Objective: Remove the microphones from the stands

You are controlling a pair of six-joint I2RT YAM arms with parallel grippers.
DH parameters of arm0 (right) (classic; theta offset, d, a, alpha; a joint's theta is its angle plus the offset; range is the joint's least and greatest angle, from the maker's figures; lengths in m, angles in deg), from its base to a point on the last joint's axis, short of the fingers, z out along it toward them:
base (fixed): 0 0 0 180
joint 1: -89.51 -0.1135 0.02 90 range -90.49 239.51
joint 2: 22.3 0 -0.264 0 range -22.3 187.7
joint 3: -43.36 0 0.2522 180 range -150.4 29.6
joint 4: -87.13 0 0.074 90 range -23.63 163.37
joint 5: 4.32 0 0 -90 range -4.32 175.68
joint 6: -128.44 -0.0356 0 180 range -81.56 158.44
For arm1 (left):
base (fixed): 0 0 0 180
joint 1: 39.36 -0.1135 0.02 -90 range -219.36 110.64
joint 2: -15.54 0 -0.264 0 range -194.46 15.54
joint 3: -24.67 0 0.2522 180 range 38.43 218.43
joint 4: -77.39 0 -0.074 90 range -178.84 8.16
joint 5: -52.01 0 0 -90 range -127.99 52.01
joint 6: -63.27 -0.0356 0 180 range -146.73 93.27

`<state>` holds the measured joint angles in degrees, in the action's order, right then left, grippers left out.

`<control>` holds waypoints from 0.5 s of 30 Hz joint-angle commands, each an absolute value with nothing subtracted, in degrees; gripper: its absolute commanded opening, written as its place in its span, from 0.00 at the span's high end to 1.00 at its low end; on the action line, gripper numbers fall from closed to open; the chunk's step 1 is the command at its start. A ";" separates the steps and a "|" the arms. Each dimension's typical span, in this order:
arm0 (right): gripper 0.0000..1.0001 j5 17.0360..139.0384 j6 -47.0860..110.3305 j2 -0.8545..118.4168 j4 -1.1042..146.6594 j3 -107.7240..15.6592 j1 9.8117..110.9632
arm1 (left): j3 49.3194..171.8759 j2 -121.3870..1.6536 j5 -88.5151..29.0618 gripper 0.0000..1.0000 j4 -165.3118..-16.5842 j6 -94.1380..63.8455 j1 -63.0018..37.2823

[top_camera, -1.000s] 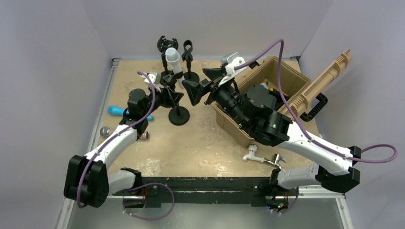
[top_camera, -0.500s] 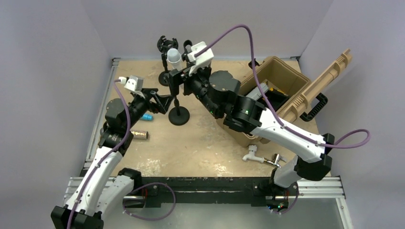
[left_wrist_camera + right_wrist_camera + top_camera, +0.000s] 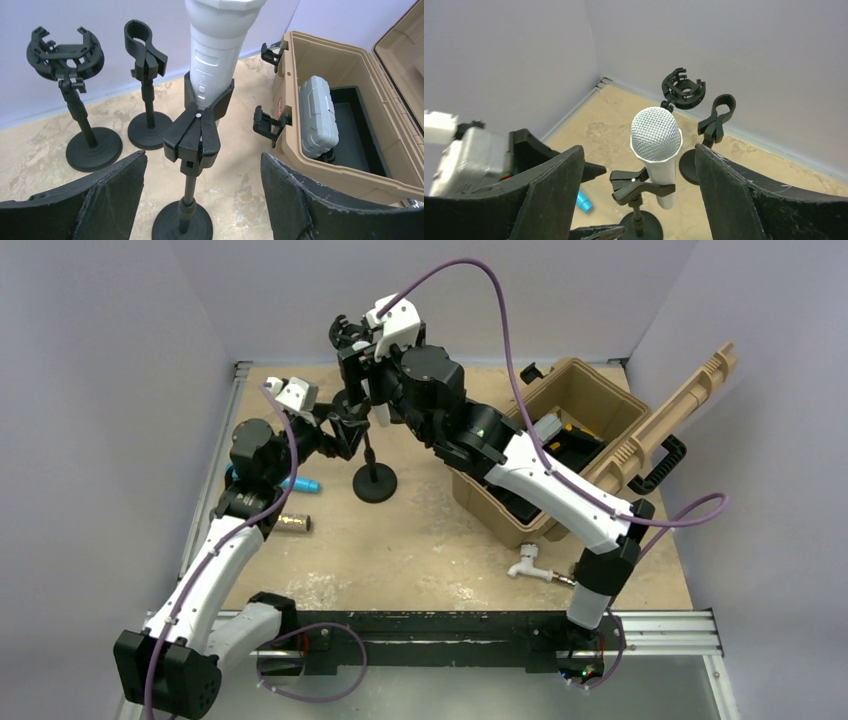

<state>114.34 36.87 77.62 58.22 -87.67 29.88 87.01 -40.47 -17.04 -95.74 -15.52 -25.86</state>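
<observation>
Both hands are spread wide here and neither one is gripping anything. The left hand (image 3: 202, 160) comes in low, with its two fingers (image 3: 100, 200) sitting at 9 and 3 o'clock of the stand (image 3: 192, 142). We can see clear gaps on both sides, so no contact. The right hand (image 3: 639, 150) hangs above, pointing about level. Its fingers (image 3: 744, 200) flank the microphone (image 3: 656, 135) at 9 and 3 o'clock of the mesh head, and they're apart from it as far as we can see.

The microphone itself is white with a mesh head. It's seated in the stand's black clip, roughly upright with a slight lean. In the top view that stand is at about 9 o'clock from the middle of the tabletop (image 3: 430, 530).

Behind it, toward 12 o'clock, are two more black stands: a shock-mount stand (image 3: 65, 50) and a clip stand (image 3: 145, 45). Off at 3 o'clock is the open tan case (image 3: 350, 180) with a grey box (image 3: 317, 112) inside.
</observation>
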 commanded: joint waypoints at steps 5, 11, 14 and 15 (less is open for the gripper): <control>0.22 112.74 37.10 80.62 56.95 -93.42 30.28 | 81.57 -33.82 -17.53 0.16 -103.12 -19.17 -26.53; 0.22 115.82 37.91 83.47 55.94 -94.70 30.28 | 80.75 -31.00 -22.00 0.17 -102.87 -19.77 -26.53; 0.21 117.00 38.17 85.28 55.28 -96.21 30.28 | 79.86 -28.94 -28.57 0.16 -102.35 -18.86 -26.53; 0.21 117.52 38.16 85.70 55.24 -96.43 30.28 | 79.12 -28.06 -30.63 0.15 -102.89 -18.70 -26.53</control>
<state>114.78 37.25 84.61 55.99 -93.11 30.38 80.69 -31.03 -22.07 -99.96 -18.39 -26.19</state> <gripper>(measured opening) 0.784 0.838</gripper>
